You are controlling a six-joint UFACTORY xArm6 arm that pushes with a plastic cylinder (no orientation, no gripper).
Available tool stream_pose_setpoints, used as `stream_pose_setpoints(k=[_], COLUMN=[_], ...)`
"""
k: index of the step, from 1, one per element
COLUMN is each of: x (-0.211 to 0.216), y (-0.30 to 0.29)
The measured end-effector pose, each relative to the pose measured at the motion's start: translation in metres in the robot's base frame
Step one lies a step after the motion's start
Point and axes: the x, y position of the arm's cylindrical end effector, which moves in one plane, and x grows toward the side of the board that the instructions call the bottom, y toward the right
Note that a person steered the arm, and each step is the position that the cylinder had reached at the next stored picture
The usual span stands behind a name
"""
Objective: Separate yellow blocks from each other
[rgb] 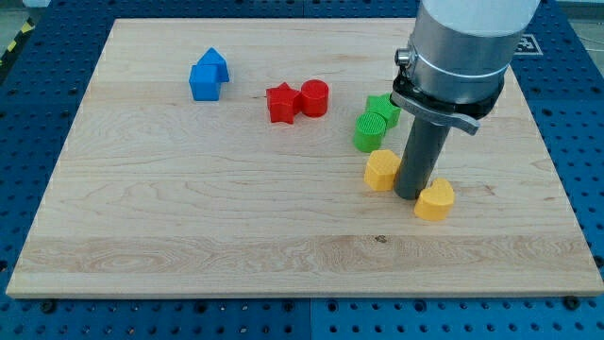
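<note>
Wooden bench (189, 217) seen from above, set on a blue perforated base (38, 113).

Two yellow blocks on the view's right half, in the lower part. Yellow block on the left (380, 170), roughly hexagonal, standing just beside the dark rod on its left side. Yellow block on the right (435, 200), rounded, perhaps heart-like, lying just beside the rod on its lower right. Between these two, my tip (409, 195), resting on the bench surface, close to both, perhaps touching; cannot tell for sure. The two yellow blocks apart from each other, with only the rod's width between.

No jaws on this arm, only a straight rod under a grey cylinder (462, 47); nothing held, only pushing contact possible.

Above the left yellow block, two green blocks touching one another: green cylinder-like block (369, 130) and behind it green star-like block (383, 109).

Nearer the centre top, red star block (281, 103) touching red cylinder block (315, 97) on its right.

At the view's upper left, two blue blocks pressed together: blue block in front (204, 82) and blue block behind (216, 64), house-like in shape, well apart from all others.
</note>
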Motion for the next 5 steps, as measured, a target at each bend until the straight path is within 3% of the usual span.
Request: stream_pose_setpoints(k=[1, 2, 5], x=[0.005, -0.022, -0.012], y=[-0.011, -0.012, -0.011])
